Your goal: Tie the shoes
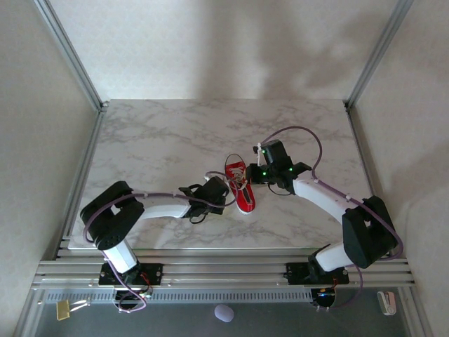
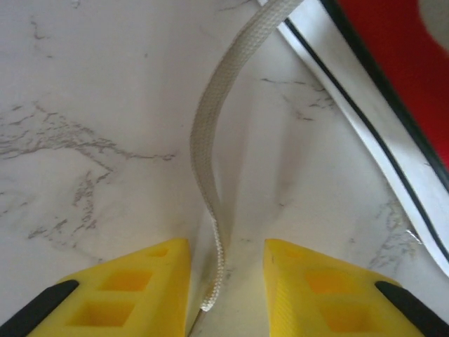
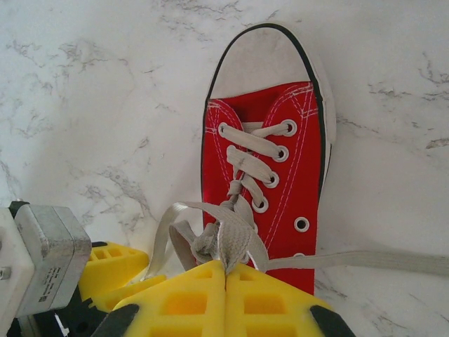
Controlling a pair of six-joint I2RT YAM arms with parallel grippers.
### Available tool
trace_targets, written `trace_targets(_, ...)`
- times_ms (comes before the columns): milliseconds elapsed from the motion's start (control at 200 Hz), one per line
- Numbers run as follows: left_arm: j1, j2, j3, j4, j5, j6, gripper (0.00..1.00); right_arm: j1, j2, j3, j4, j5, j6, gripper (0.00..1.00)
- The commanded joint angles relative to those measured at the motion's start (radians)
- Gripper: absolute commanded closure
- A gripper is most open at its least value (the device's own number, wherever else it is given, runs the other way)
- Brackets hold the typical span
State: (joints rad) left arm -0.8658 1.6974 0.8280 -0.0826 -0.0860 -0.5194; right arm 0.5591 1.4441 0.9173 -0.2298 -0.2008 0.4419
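One red canvas sneaker [image 3: 302,175] with white toe and laces [image 3: 249,140], my right gripper [image 3: 226,268] clamped on the laces, my left gripper [image 2: 226,254] parted around a loose end.

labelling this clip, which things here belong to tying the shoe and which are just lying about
In the job: red sneaker, white laces, left fingers, right fingers.
Lying about: pale round thing, yellowish clip, pinkish-white item, all off the table.
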Motion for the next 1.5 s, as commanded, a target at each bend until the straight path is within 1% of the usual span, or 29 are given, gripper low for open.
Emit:
trace_targets(0,-0.012,0.015,0.022,-0.072,-0.074,0.003,0.71,0.004,-0.004,0.012,-0.022,0.027,0.006,1.00)
trace_targets(40,-0.014,0.016,0.022,-0.070,-0.075,0.002,0.73,0.004,-0.007,0.012,-0.022,0.027,-0.001,1.00)
trace_targets(115,-0.023,0.015,0.021,-0.061,-0.066,0.002,0.80,0.004,-0.011,0.011,-0.021,0.033,-0.013,1.00)
trace_targets(215,-0.036,0.009,0.009,-0.031,-0.036,-0.001,0.85,0.004,-0.015,0.003,-0.008,0.062,-0.015,1.00)
trace_targets(335,-0.044,-0.003,-0.010,0.005,-0.002,-0.004,0.85,0.003,-0.007,-0.005,0.004,0.065,-0.012,1.00)
trace_targets(480,-0.046,-0.014,-0.019,0.016,0.018,0.000,0.90,-0.002,0.010,-0.012,0.028,0.010,-0.010,1.00)
trace_targets(661,-0.048,-0.058,-0.058,0.038,0.067,0.012,0.94,-0.011,0.013,-0.018,0.048,-0.010,0.001,1.00)
trace_targets(871,-0.069,-0.113,-0.111,0.079,0.162,0.000,0.97,-0.012,-0.014,-0.022,0.037,0.030,0.020,1.00)
trace_targets(1041,-0.104,-0.117,-0.115,0.093,0.188,-0.014,1.00,-0.013,-0.007,-0.009,0.020,0.032,0.017,1.00)
trace_targets(1191,-0.118,-0.120,-0.127,0.114,0.209,-0.021,1.00,-0.012,-0.003,-0.007,0.013,0.034,0.014,1.00)
trace_targets(1336,-0.116,-0.110,-0.139,0.137,0.201,-0.031,0.81,-0.013,-0.001,-0.009,0.017,0.032,0.017,1.00)
trace_targets(1426,-0.113,-0.119,-0.135,0.149,0.198,-0.039,0.73,-0.012,0.001,-0.008,0.015,0.028,0.017,1.00)
trace_targets(1496,-0.109,-0.154,-0.146,0.170,0.195,-0.047,0.62,-0.012,0.000,-0.008,0.014,0.025,0.016,1.00)
